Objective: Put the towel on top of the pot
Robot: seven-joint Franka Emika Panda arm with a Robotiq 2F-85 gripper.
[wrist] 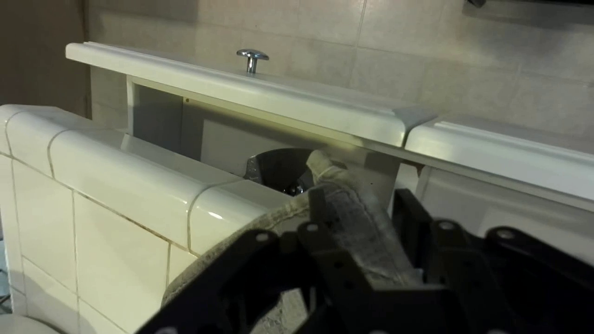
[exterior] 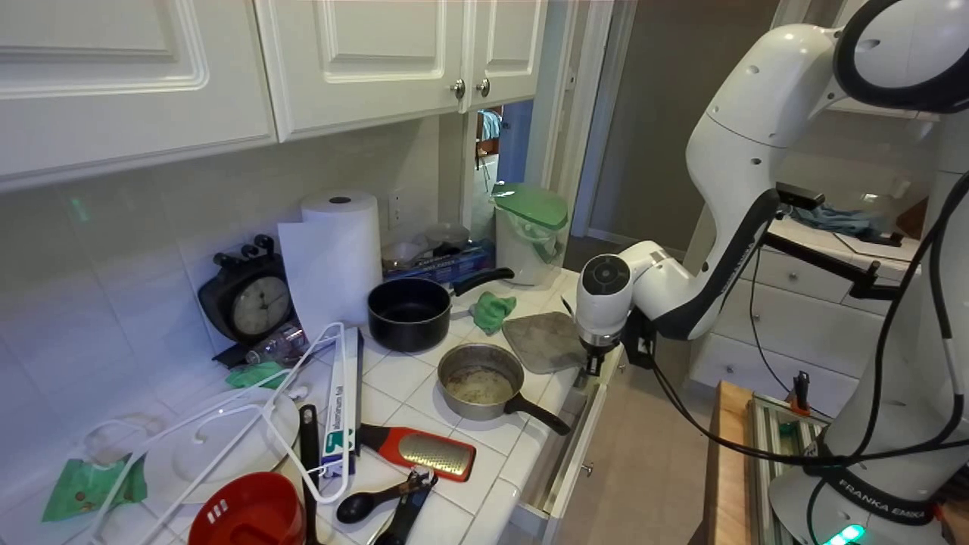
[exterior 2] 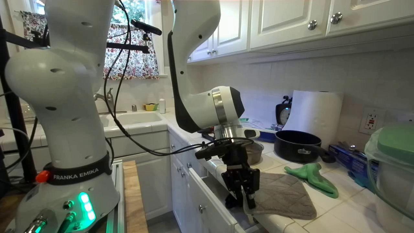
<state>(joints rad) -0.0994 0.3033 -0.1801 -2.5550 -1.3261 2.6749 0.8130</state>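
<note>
The towel, a grey quilted cloth (exterior 2: pixel 284 197), lies flat on the counter's front corner, one edge sticking out over the open drawer. The pot, a silver-grey saucepan (exterior: pixel 478 382) with a dark handle, stands upright beside it, its top uncovered; in an exterior view the arm partly hides this pot (exterior 2: pixel 254 154). Pointing down at the counter edge, my gripper (exterior 2: pixel 245 199) straddles the towel's overhanging edge. In the wrist view the cloth (wrist: pixel 357 222) runs between the fingers of my gripper (wrist: pixel 362 199), close to the left finger, with a gap before the right one.
Directly below the gripper is a pulled-out drawer (exterior: pixel 575 454) holding dark items. A black pot (exterior: pixel 409 314), a green cloth (exterior: pixel 492 312) and a paper-towel roll (exterior: pixel 344 257) stand farther back. A red grater (exterior: pixel 424 452) lies near the silver pot; a lidded bin (exterior: pixel 531 235) stands at the counter's end.
</note>
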